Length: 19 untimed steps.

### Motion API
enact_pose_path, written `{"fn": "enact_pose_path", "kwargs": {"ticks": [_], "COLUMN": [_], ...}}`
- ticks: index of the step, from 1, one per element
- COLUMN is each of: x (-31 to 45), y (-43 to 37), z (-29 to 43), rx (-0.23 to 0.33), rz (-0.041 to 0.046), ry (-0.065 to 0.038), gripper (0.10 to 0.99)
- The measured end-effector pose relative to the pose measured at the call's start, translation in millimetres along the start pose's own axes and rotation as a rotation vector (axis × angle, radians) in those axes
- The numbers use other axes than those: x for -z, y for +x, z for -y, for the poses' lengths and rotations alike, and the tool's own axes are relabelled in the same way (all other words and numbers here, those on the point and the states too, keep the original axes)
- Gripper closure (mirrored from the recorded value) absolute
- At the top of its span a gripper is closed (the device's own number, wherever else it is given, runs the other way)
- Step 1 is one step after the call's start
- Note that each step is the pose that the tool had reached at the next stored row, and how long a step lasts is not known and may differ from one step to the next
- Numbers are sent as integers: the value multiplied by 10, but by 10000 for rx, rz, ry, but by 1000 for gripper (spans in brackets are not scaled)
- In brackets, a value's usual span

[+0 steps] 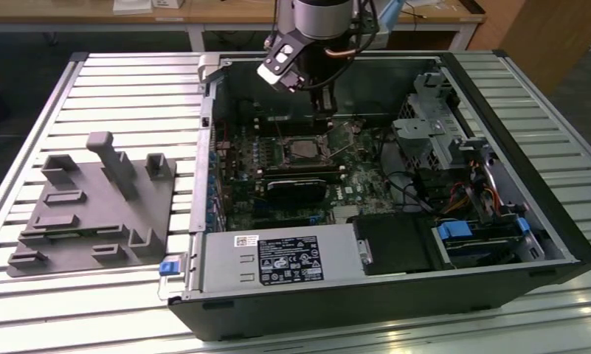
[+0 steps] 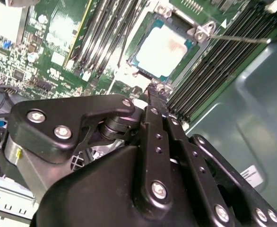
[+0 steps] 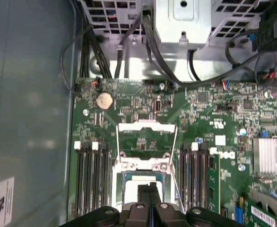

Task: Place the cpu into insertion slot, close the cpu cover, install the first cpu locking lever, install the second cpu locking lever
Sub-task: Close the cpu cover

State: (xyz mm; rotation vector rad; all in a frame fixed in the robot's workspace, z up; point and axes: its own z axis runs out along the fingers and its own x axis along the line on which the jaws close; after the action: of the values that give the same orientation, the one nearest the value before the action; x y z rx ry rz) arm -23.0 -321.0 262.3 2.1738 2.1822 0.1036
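The cpu point(image 2: 164, 49), a flat square chip with a silvery top, lies in the insertion slot point(image 1: 300, 150) on the green board. In the first wrist view the cpu point(image 3: 129, 189) shows partly behind my fingertips. The cpu cover point(image 3: 147, 126), a thin metal frame, stands flipped open beyond the slot, with green board showing through its cut-out. Two thin wire levers point(image 3: 175, 146) stand raised beside it; one lever point(image 2: 238, 38) sticks out past the slot's corner. My gripper point(image 3: 149, 188) point(image 2: 156, 89) point(image 1: 322, 110) hovers just above the slot's edge, shut, with nothing between its fingers.
The open computer case point(image 1: 571, 243) surrounds the board. Black memory slots point(image 3: 91, 179) flank the socket. A drive cage point(image 1: 428, 133) with cables stands at the exterior view's right, a power supply point(image 1: 275, 258) at the front. A grey fixture block point(image 1: 88, 199) lies outside, left.
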Motion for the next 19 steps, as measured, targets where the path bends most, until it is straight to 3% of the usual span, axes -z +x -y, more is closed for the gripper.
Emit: {"fn": "enact_pose_path", "kwargs": {"ticks": [19], "x": [-30], "y": [-1], "z": [-331], "rx": [0], "rz": [1], "ry": [1], "gripper": [980]}}
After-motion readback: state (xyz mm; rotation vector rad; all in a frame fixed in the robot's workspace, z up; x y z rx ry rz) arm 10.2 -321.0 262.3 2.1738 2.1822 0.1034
